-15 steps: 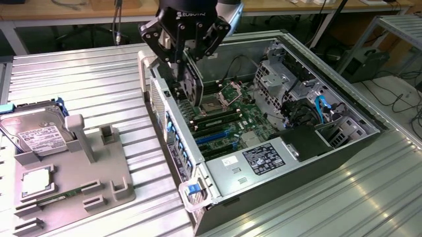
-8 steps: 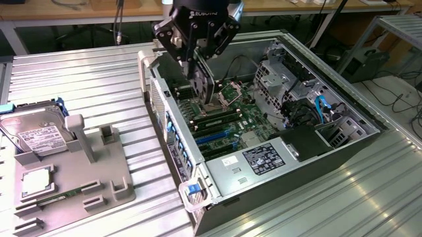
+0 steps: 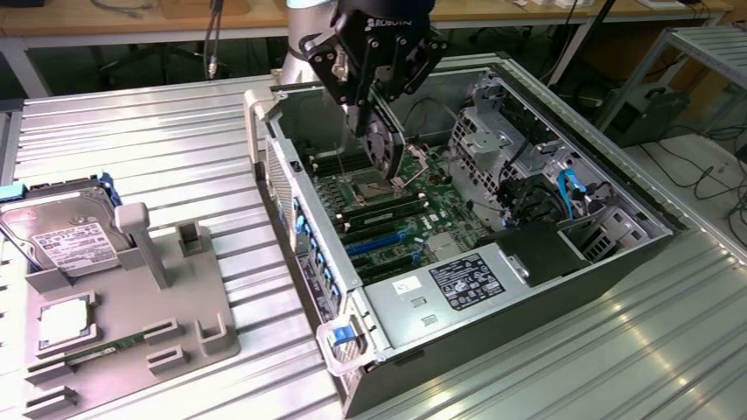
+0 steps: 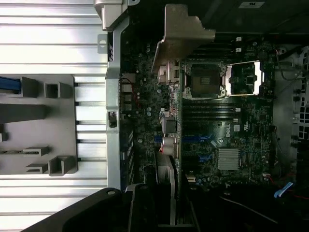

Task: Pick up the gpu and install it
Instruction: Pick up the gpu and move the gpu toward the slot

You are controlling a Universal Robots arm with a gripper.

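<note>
- A ribbed metal table [image 3: 152,131] is seen in a workshop, with wooden benches [image 3: 140,17] behind it.
- A grey holder [image 3: 175,315] with a hard drive [image 3: 65,236] is placed at the exterior view's left.
- An open computer case [image 3: 513,350] is laid on its side, with the main board [image 3: 438,188] exposed.
- The gpu [image 3: 386,149] is pinched by the claw [image 3: 380,109] above the board, inside the case.
- The card is held on edge, with its long axis pointed down from the claw and its metal bracket [image 4: 181,34] at the far end.
</note>
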